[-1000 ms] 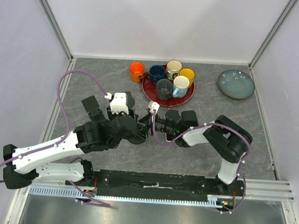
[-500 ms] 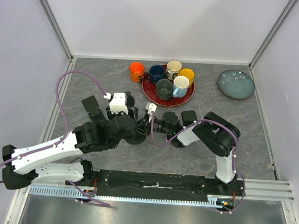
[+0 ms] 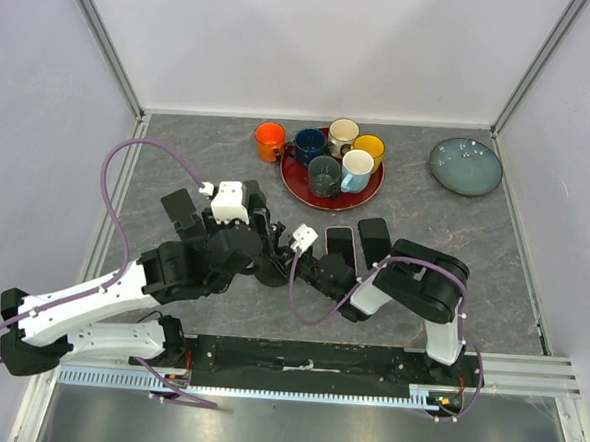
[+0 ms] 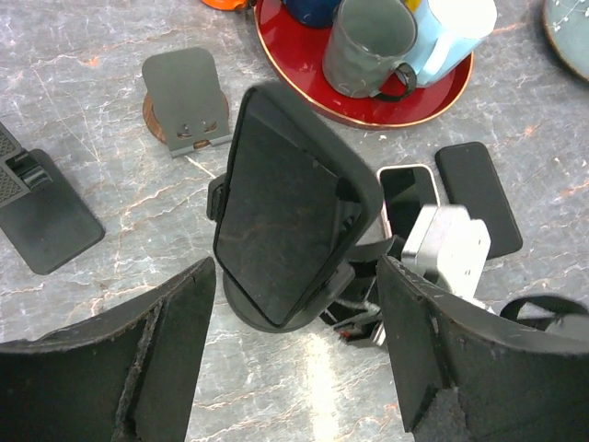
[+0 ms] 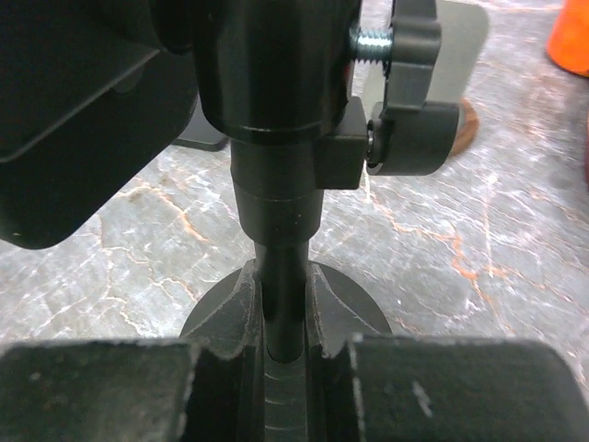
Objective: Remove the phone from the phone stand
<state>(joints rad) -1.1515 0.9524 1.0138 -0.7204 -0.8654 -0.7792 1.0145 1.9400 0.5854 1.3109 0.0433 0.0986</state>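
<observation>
Left wrist view: phone (image 4: 276,212), a matte black slab with rounded corners, sits tilted in the cradle of the stand (image 4: 276,318), which rises from a round black base. The left gripper (image 4: 296,267) has its rough black fingers (image 4: 170,350) spread wide, one on each side of the phone, and neither touches it. Table (image 4: 92,267): grey stone look with pale and rust veins. Near the stand's right side a white-edged handset (image 4: 409,193) and a black handset (image 4: 479,193) lie flat, side by side. At the far side is a glossy red tray (image 4: 304,78) with a raised rim, holding a grey mug (image 4: 368,37). To the left are a grey plate stand (image 4: 184,92) on a round brown foot and a black folding stand (image 4: 46,212), with bare table between them and the phone. Right wrist view: the right gripper (image 5: 281,318) is clamped on the stand's smooth black post (image 5: 276,221), just above the base (image 5: 359,318). A knurled knob (image 5: 409,129) with a steel screw juts out to the right of the post.
</observation>
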